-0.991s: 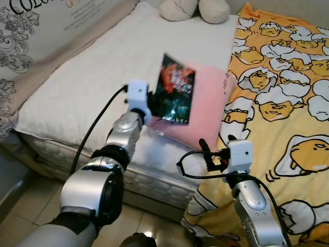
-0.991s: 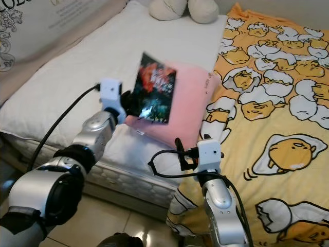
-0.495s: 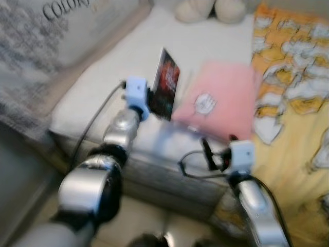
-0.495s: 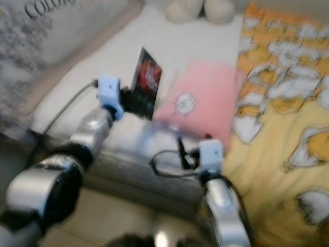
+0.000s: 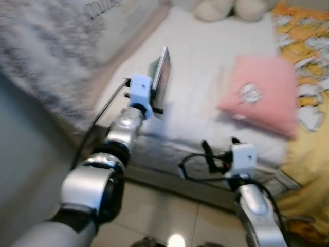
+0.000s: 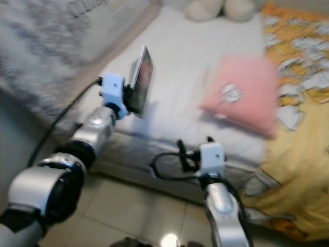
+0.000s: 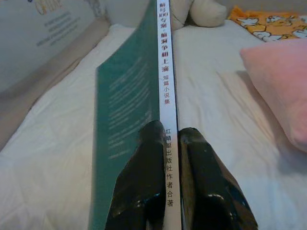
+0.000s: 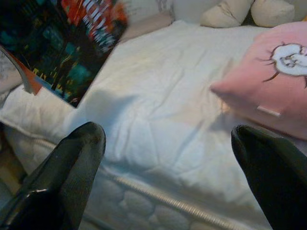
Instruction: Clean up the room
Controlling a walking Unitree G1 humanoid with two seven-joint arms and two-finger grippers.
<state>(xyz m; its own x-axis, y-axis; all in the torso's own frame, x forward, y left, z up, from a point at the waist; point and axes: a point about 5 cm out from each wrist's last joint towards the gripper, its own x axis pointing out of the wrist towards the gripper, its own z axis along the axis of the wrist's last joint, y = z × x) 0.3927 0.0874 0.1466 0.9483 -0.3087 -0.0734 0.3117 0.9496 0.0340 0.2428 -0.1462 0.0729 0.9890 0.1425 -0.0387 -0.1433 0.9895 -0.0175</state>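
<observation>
My left gripper (image 5: pixel 156 101) is shut on a thin book (image 5: pixel 161 77), holding it upright and edge-on above the left part of the white bed (image 5: pixel 203 67). In the left wrist view the two black fingers (image 7: pixel 144 191) pinch the book (image 7: pixel 165 86) at its white spine, with the teal back cover to one side. The right wrist view catches the book's dark, colourful front cover (image 8: pixel 57 48). My right gripper (image 5: pixel 218 154) is open and holds nothing, low in front of the mattress edge. A pink pillow (image 5: pixel 262 98) lies on the bed to the right of the book.
A yellow egg-print blanket (image 5: pixel 308 62) covers the bed's right side. A cream plush toy (image 5: pixel 226 9) sits at the head of the bed. A large printed cushion (image 5: pixel 61 36) leans along the left. Tiled floor (image 5: pixel 169 221) lies below the mattress edge.
The camera has swung left, so the bed and pillow have shifted right in the picture. The book in my left gripper has turned from cover-on to edge-on.
</observation>
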